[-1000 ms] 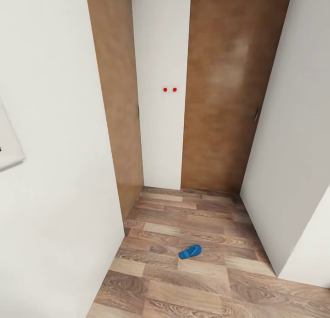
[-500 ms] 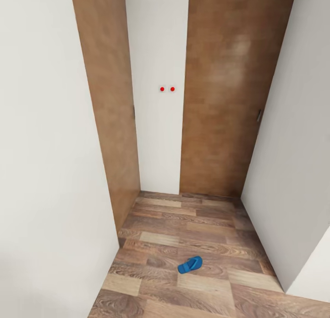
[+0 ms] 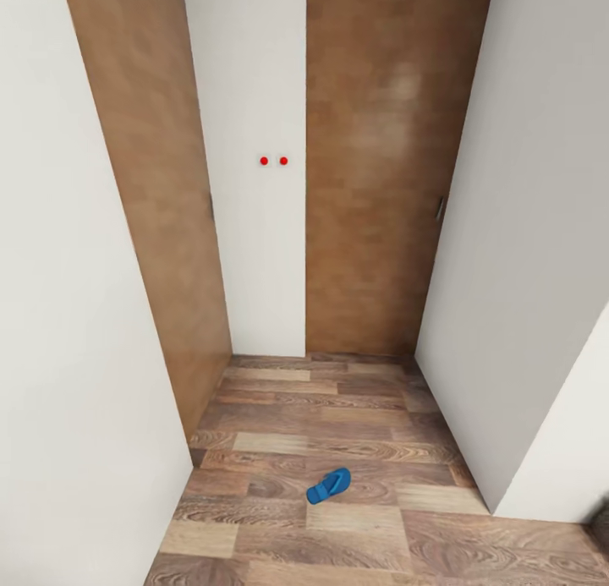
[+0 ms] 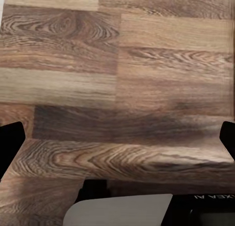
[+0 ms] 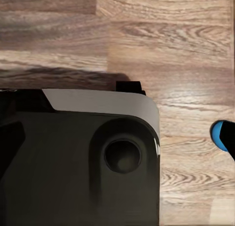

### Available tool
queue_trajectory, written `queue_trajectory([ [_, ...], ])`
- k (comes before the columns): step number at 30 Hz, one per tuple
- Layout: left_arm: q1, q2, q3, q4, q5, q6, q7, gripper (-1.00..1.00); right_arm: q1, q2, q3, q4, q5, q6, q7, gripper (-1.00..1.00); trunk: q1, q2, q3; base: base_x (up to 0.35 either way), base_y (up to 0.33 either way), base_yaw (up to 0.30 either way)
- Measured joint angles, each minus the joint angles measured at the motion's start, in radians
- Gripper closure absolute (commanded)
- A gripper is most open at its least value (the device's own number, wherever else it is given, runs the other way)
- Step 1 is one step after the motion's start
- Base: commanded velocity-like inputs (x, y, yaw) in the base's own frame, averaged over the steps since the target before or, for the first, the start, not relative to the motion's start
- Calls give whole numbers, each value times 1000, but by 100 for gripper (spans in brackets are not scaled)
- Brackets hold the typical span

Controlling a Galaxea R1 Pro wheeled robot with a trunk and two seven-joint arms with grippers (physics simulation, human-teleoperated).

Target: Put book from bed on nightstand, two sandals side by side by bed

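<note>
One blue sandal (image 3: 328,485) on plank floor (image 3: 355,417) | left pincer (image 4: 117,138) spread wide, sandal-free | right pincer: cannot tell

We count one bright blue flat flip-flop sandal (image 3: 328,485) on the light wood-plank floor (image 3: 355,417). There are two tall brown wooden doors (image 3: 376,163), one at each side of a narrow white wall strip (image 3: 254,256), and this strip carries two small red dots (image 3: 273,161). In the right wrist view we see one blue rounded edge (image 5: 219,135), and we cannot tell what it is.
</note>
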State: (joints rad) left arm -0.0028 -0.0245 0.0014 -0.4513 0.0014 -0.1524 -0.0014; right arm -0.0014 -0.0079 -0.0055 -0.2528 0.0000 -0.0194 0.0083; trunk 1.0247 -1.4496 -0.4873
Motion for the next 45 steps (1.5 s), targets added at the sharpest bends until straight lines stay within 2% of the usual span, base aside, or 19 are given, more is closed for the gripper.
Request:
queue_trajectory([
  [13,0,0,0,0,0,0,0,-100,0,0,0,0,0,0,0,-100,0,0,-9,285,0,-252],
  [39,0,0,0,0,0,-1,0,-100,0,0,0,0,0,0,0,-100,0,0,-27,9,0,-252],
  [45,0,0,0,0,0,0,0,-100,0,0,0,0,0,0,0,-100,0,0,-31,179,63,-252],
])
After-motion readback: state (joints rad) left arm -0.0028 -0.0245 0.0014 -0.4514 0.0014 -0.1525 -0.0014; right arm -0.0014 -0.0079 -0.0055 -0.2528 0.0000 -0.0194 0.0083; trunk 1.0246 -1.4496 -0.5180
